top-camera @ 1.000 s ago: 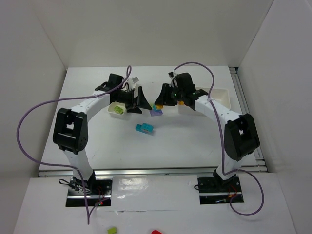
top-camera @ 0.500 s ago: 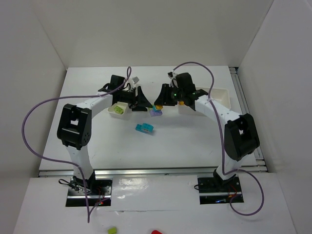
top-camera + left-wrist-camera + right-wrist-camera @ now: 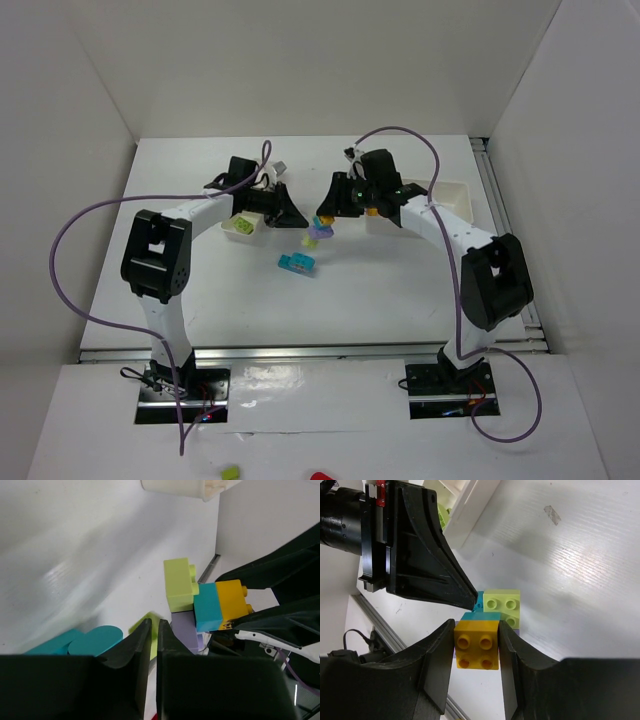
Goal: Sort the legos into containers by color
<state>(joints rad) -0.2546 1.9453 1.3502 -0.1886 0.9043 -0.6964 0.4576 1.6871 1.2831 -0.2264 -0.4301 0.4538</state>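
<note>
The right gripper (image 3: 476, 645) clamps the yellow brick (image 3: 476, 651) of a small stack, while the left gripper (image 3: 153, 627), fingers drawn together, noses just beside its cyan brick (image 3: 487, 616).

Left tool (image 3: 151, 627) faces right tool (image 3: 476, 635) (both pinched).

Inspection of views: the top camera is looking down from above and behind my arm bases, far off, taking in the whole table (image 3: 200, 300). My left wrist camera is sighting close along its fingers (image 3: 127, 650) at the brick stack (image 3: 205, 605). My right wrist camera is facing that same stack from the opposite side, equally close, and is catching my left gripper (image 3: 472, 602). All three views are sharing the stack.
</note>
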